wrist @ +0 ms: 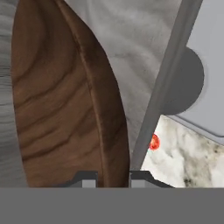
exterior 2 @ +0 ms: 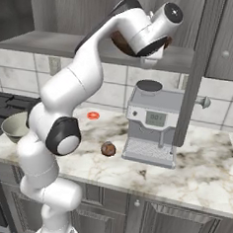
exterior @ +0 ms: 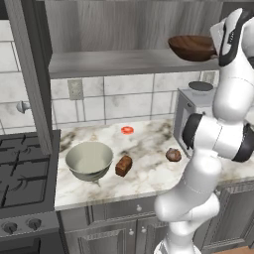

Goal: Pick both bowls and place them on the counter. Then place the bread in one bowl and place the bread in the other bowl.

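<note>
Two bowls: seen at different heights, one on the counter, one up at the grey wall shelf.
Cream bowl: set on the marble counter nearest the stove, upright, pale greenish inside; in the right base view its right part is cut off behind the arm.
Bread: a dark brown loaf piece lies just right of the cream bowl, slightly apart from it; a second small round brown piece lies farther right, near the coffee machine.
Red item: a small red ring-like thing lies farther back on the counter near the tiled wall; too small to identify.
Coffee machine: stands at the back right of the counter; a greenish display is seen on its front, but no writing can be read, and no brand is legible.
Wooden bowl: held at shelf level at the right end of the shelf; whether it rests on the board or is lifted off it cannot be told. In the right base view most of it is hidden behind the wrist.
Gripper: raised to the shelf, its fingertips drawn close on either side of the wooden bowl's rim, which passes between them in the hand view; the rim is clamped.
Hidden: in the left base view the gripper's fingers are masked by the hand; the bowl's far edge is cropped in the hand view.
</note>
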Controlling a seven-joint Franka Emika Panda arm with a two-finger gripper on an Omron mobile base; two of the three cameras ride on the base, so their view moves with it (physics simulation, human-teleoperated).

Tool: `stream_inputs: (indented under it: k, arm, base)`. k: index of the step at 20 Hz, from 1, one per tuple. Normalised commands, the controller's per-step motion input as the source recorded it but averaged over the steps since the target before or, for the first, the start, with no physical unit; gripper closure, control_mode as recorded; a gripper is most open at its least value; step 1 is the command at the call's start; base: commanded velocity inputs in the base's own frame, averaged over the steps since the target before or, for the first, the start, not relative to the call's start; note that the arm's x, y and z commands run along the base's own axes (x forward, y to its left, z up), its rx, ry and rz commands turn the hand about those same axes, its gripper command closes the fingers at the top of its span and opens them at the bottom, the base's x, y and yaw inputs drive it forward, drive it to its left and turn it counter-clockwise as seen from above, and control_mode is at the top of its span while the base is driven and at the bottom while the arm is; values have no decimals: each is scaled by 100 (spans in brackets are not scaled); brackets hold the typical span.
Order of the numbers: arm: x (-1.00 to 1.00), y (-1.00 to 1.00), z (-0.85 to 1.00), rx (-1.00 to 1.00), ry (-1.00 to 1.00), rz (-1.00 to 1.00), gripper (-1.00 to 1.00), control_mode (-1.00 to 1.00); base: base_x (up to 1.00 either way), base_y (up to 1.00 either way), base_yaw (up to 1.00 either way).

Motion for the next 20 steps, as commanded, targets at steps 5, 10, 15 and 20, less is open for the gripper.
stream_inputs:
  k: [5, 10, 15, 20]
  arm:
    - [-69, 13, 3, 0, -5, 5, 100, -100]
    - [-70, 19, 0, 0, -3, 2, 100, -100]
    - [-67, 26, 0, 0, 0, 2, 100, -100]
    - [-65, 32, -6, 0, 0, 0, 100, -100]
  base:
    - [0, 0, 0]
    - [0, 0, 0]
    - [0, 0, 0]
    - [0, 0, 0]
